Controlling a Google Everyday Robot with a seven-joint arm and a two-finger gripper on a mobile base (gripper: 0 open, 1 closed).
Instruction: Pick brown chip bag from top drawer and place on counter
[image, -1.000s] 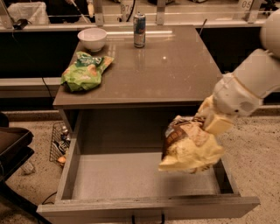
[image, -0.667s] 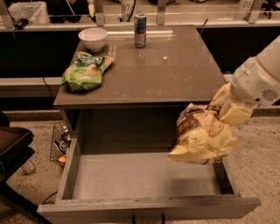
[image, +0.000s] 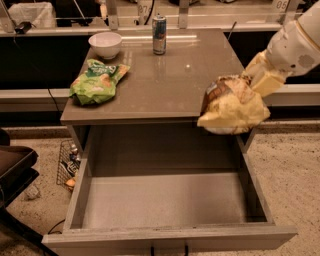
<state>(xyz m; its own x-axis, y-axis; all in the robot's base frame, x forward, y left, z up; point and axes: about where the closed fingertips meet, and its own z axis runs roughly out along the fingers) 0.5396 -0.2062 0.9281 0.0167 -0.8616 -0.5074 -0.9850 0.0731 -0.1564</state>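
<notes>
The top drawer (image: 167, 200) stands pulled out toward the viewer. Its flat front panel is nearest, with low side walls to left and right, and its plain grey bottom is visible from wall to wall. Above and behind it lies the counter (image: 175, 82), whose front edge runs across the drawer's rear. The right half of that surface is glossy bare top back to the far edge.

The arm (image: 295, 45) enters from the upper right and slopes down and leftward. It ends at the gripper (image: 256, 80), which is just off the counter's front right corner. The pale yellow fingers (image: 267, 75) are clamped on the upper right part of the brown chip bag (image: 231, 106).

The bag hangs in the air. It overlaps the counter's front right corner and sits above the rear right corner of the drawer, well clear of the drawer bottom. Its pale yellow end droops downward and its brown printed face is turned up and to the left.

On the counter's left side lies a green chip bag (image: 97, 81). A white bowl (image: 105, 44) is behind it near the back left corner, and its contents cannot be told. A can (image: 159, 34) stands upright at the back edge near the middle. A wire basket (image: 67, 165) rests on the floor to the left of the cabinet.
</notes>
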